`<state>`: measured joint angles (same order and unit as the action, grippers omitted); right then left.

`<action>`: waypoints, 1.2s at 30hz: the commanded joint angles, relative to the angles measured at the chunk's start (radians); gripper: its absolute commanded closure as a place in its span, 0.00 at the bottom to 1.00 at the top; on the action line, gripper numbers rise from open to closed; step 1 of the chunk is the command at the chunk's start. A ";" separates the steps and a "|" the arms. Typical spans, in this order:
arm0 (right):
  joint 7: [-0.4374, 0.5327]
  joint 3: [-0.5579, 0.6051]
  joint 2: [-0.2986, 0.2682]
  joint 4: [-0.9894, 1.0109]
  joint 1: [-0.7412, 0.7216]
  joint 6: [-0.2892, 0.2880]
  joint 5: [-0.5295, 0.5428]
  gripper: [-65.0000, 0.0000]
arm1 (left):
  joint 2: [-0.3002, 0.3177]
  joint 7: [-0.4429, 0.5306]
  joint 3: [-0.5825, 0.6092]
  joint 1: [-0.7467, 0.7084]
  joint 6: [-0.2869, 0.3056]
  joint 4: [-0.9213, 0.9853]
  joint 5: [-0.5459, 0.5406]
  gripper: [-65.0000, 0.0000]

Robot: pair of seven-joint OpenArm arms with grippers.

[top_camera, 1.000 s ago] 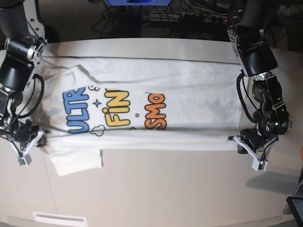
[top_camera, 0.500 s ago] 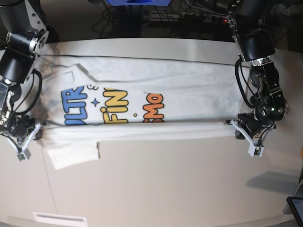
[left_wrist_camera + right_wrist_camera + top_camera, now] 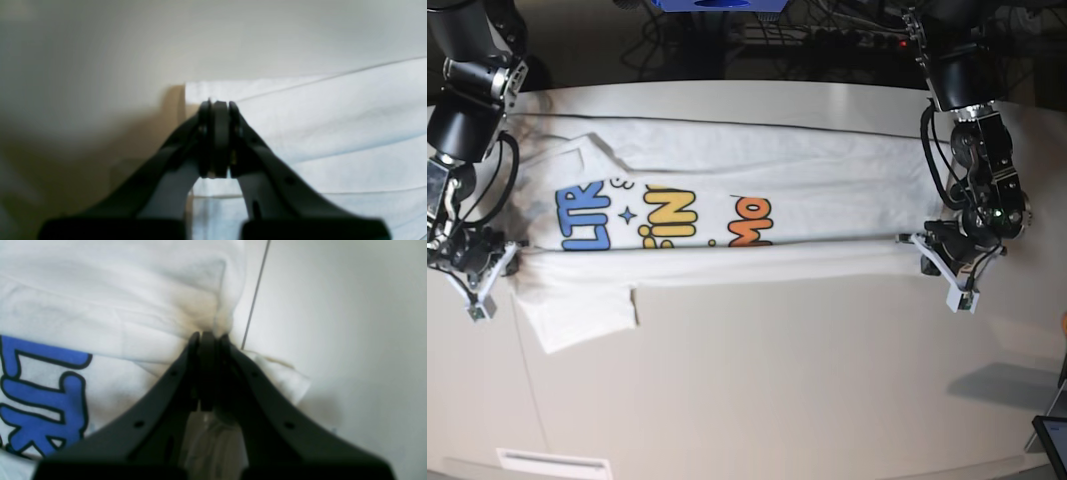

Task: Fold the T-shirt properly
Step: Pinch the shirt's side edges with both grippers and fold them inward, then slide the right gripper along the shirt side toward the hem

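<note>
Both arms reach down low at opposite ends, wrists bent inward, left gripper (image 3: pixel 924 250) with jaws pressed together on the T-shirt (image 3: pixel 807 200) edge, right gripper (image 3: pixel 502 262) likewise clamped tight on cloth, black fingers (image 3: pixel 196 373) meeting at their tips.

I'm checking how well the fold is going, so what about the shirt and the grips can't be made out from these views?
- Lower halves of the printed letters: base view, hidden under the T-shirt's folded-over edge.
- Cloth inside the left gripper: left wrist view, covered by the shut jaws; blurred.
- Cloth inside the right gripper: right wrist view, same.
- Neck tag: not seen in any view.
</note>
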<state>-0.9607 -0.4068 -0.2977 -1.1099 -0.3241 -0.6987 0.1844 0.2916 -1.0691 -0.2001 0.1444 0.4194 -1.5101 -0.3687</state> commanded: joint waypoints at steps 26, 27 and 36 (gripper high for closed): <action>-0.063 -0.162 -0.010 -0.146 -0.007 0.001 0.004 0.54 | 0.016 0.019 0.006 -0.052 -0.004 -0.016 -0.003 1.00; -0.074 -0.159 -0.011 -0.161 -0.008 0.001 0.004 0.54 | 0.016 0.019 0.006 -0.052 -0.004 -0.016 -0.003 1.00; -0.103 -0.085 -0.010 -0.236 -0.076 0.001 0.000 0.54 | 0.013 0.022 0.008 -0.067 -0.004 -0.016 -0.003 1.00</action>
<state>-1.0779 -0.4911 -0.2943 -1.3270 -0.3794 -0.6956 0.1764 0.2909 -1.0634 -0.1890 0.0677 0.4194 -1.5108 -0.3683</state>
